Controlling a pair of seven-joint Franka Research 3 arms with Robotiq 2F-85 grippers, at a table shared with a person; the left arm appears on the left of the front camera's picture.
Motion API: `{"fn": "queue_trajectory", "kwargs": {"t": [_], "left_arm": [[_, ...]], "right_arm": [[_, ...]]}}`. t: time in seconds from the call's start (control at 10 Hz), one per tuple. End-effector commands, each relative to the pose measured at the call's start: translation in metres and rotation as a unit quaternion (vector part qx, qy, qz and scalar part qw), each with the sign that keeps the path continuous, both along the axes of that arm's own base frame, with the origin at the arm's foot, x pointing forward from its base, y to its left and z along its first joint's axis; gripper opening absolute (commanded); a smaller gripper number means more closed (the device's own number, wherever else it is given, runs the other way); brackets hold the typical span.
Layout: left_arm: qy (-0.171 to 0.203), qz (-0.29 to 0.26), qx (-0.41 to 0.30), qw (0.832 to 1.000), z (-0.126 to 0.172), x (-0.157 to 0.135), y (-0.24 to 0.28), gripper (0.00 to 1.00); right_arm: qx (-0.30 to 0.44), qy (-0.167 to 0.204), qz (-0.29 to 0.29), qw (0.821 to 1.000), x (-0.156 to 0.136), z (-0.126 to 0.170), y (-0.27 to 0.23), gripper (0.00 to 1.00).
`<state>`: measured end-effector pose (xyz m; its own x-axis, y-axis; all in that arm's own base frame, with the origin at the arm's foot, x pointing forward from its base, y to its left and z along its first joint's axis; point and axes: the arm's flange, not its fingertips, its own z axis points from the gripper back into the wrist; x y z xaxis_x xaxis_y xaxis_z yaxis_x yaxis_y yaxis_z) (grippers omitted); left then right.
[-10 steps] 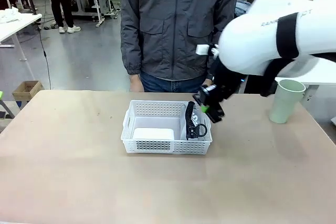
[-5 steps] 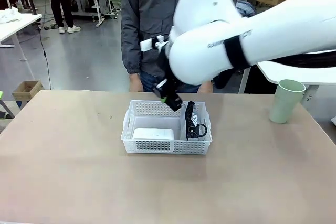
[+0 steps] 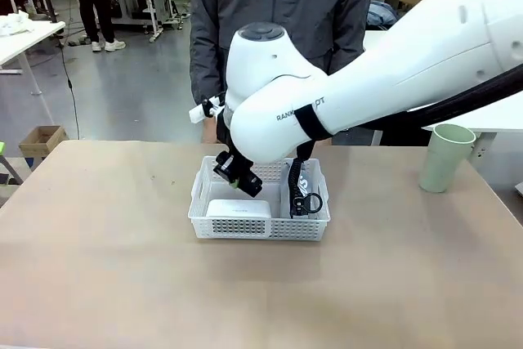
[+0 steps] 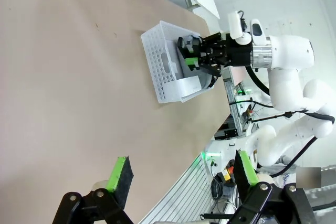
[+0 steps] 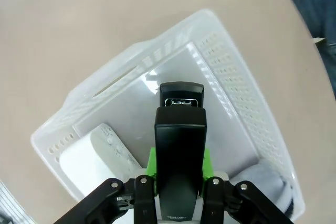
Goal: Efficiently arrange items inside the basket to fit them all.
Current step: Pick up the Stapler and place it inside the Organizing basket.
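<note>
The tan desk spread beneath both sets of jaws. The white right arm, lettered "RANK" beside a black band, reached across the middle. Directly under the right jaws sat the shallow white basket, its walls perforated and a slot handle cut in its end. Inside, the white boxy device lay to one side of those jaws, the grey pouch with its black strap to the other. The pale green cup stood upright on the desk, well apart from them. The right jaws were clamped on the black stapler, its nose pointing down at the basket's bare floor; its small print was unreadable. The left jaws stood wide apart over bare desk, with the basket well ahead of them.
</note>
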<state>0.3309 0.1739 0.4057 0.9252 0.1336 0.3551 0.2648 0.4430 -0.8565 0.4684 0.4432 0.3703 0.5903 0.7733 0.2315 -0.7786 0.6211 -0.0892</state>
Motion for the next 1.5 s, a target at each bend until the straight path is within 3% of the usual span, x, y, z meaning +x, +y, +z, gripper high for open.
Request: {"fn": "queue_trajectory", "kwargs": {"t": [0.0,0.1,0.8,0.9,1.0,1.4], "left_arm": [[0.004,-0.002,-0.003,1.0,0.003,-0.004,-0.001,1.0],[0.004,-0.002,-0.003,1.0,0.003,-0.004,-0.001,1.0],[0.004,-0.002,-0.003,1.0,0.003,-0.004,-0.001,1.0],[0.004,-0.002,-0.003,1.0,0.003,-0.004,-0.001,1.0],[0.004,-0.002,-0.003,1.0,0.003,-0.004,-0.001,1.0],[0.004,-0.002,-0.003,1.0,0.003,-0.004,-0.001,1.0]], "right_arm": [[-0.017,0.011,0.024,1.0,0.004,-0.003,0.003,0.36],[-0.026,0.028,0.034,0.999,0.002,-0.011,0.003,0.44],[-0.034,0.034,0.041,0.998,0.003,-0.023,-0.004,0.43],[-0.028,0.034,0.038,0.998,0.003,-0.022,-0.005,0.61],[-0.029,0.03,0.039,0.998,0.003,-0.021,-0.006,1.0],[-0.024,0.022,0.038,0.999,0.003,-0.02,-0.008,1.0]]}}
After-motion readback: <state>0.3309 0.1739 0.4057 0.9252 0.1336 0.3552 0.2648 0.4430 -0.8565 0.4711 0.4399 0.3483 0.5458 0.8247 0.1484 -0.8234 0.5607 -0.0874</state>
